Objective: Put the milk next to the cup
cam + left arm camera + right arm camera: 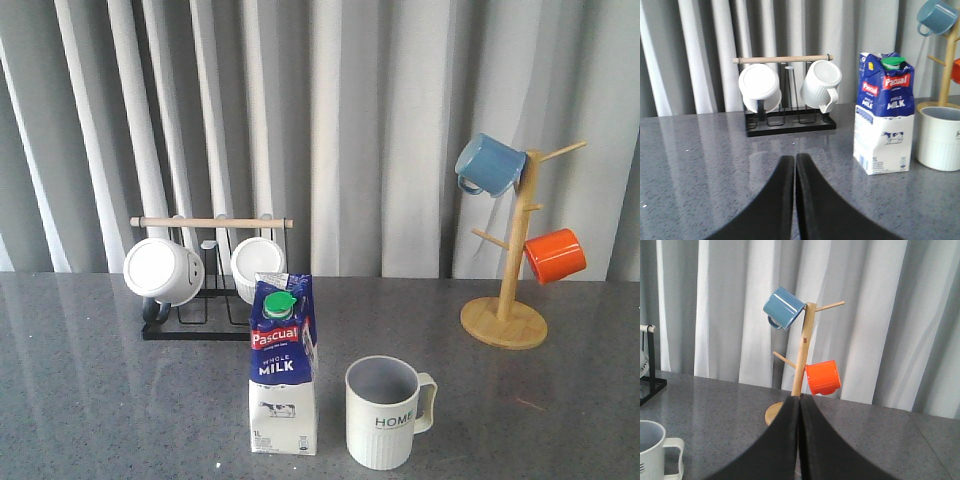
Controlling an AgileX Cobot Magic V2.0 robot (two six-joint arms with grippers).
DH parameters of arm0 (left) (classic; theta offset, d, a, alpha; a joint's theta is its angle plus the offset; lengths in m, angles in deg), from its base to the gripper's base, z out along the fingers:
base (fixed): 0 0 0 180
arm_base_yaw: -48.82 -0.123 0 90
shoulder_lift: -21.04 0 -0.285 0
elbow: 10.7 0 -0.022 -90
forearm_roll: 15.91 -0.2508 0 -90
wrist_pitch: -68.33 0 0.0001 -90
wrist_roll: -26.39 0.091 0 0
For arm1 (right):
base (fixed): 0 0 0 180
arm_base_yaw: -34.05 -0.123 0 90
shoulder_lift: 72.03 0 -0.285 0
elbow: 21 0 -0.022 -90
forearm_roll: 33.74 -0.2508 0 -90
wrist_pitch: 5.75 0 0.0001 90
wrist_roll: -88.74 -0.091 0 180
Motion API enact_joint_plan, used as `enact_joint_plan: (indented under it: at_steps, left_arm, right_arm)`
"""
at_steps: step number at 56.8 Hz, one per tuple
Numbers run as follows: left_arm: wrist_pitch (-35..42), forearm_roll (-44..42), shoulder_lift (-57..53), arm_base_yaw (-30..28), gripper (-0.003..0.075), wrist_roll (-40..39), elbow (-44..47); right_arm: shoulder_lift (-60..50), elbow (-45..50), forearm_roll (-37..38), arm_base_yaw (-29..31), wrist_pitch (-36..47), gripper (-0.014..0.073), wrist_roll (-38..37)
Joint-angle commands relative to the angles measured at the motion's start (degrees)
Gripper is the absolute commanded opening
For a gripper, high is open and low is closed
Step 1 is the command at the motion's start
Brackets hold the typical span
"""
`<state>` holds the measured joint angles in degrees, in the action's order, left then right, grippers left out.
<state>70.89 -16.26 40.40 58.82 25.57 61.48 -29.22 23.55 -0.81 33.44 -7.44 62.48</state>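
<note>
Blue-and-white milk (283,365) stands just beside the cup (385,411); my left gripper (795,162) and right gripper (800,402) are both pressed together, holding nothing.

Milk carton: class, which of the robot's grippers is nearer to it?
Left. The left gripper, shut, sees the milk carton close ahead. The right gripper, shut, faces the mug tree; no carton shows.

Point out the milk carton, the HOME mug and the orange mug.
milk carton (283,375), front view, blue front panel.
HOME mug (383,420), front view, ribbed wall.
orange mug (553,255), front view, side wall.
</note>
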Motion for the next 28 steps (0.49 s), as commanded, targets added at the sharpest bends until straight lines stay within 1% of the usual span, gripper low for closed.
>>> enact_joint_plan:
  at_steps: [1,7,10,18,28]
  left_arm:
    - [4.4,-1.5,-4.4,-2.2,-0.0006,-1.5,1.7]
    - [4.3,-1.8,-10.6,-4.4,-0.0006,-3.7,5.2]
    - [1.5,-1.9,-13.4,-5.5,-0.0006,-4.8,5.3]
    - [-1.5,-3.3,-13.1,-6.8,-0.0006,-4.9,5.3]
    - [-1.6,-3.3,-13.1,-6.5,-0.0006,-4.8,5.3]
  right_arm:
    - [0.0,-1.6,0.6,0.2,3.3,-0.0007,-0.2]
    - [0.0,-1.6,0.6,0.2,3.3,-0.0007,-0.2]
    - [0.0,-1.6,0.6,0.2,3.3,-0.0007,-0.2]
    - [0.0,-1.6,0.6,0.2,3.2,-0.0007,-0.2]
    - [0.0,-1.6,0.6,0.2,3.3,-0.0007,-0.2]
